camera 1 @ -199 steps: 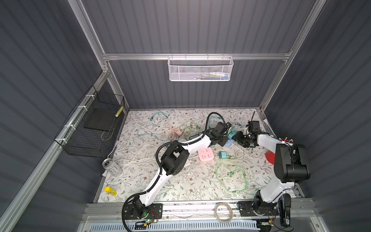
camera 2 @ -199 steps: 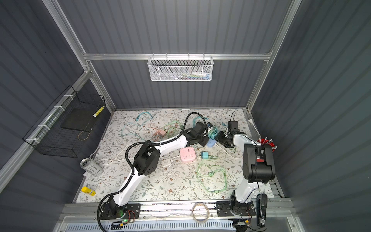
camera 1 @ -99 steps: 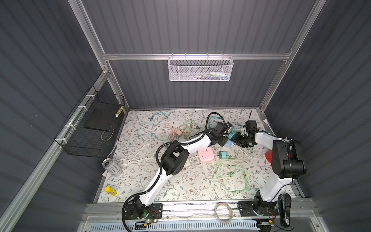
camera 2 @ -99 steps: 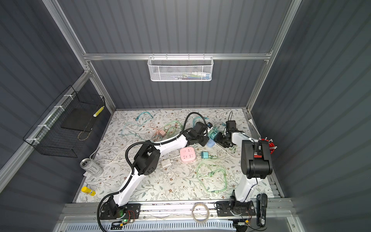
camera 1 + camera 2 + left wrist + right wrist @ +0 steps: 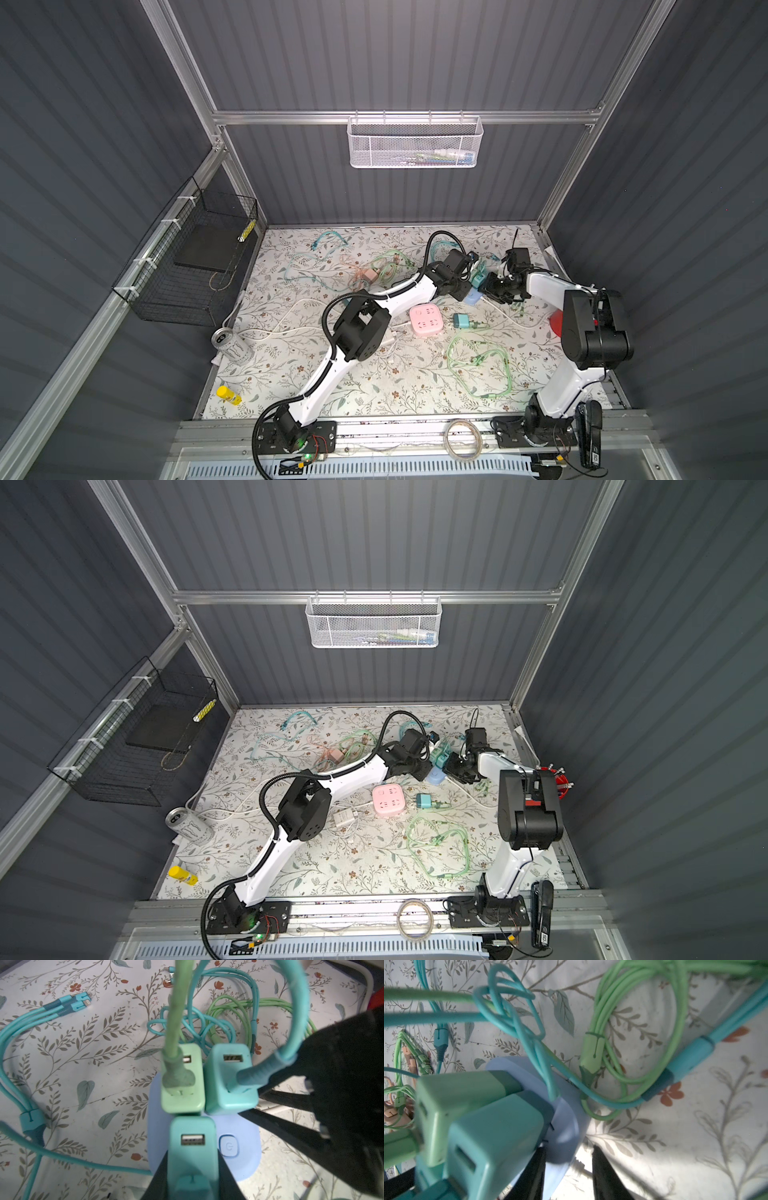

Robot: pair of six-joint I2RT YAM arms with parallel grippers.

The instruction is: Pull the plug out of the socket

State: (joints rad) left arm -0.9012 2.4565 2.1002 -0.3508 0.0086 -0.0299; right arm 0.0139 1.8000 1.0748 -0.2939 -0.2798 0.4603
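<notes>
Left claw [image 5: 192,1158] is clamped shut on the teal plug [image 5: 192,1132], which sits in the pale-blue socket [image 5: 245,1169] on the floral surface [image 5: 374,386], toward its far right. This arm's pose matches that of a second ago. Right claw [image 5: 568,1148] has moved in from the right since then and its jaws have narrowed. They now stand slightly parted astride the socket's rim. One finger [image 5: 535,1172] lies against the blue body, while a sliver of gap seems to remain at the other, though blur leaves this uncertain. A pale green plug [image 5: 182,1093] and a second teal plug [image 5: 228,1088] stand in the same socket, touching each other and just beside the held one. A green cable [image 5: 176,1012] and a teal cable [image 5: 299,1012] rise from them and cross in front of the left wrist camera. A coiled green cable [image 5: 593,1047] lies beside the socket. Nearer the front, both top views show a pink socket [image 5: 424,319] with a loose teal plug [image 5: 460,321] just beside it and a looped green cable [image 5: 478,358]. A drink can [image 5: 232,348] and a small yellow object [image 5: 229,395] lie by the left edge.
</notes>
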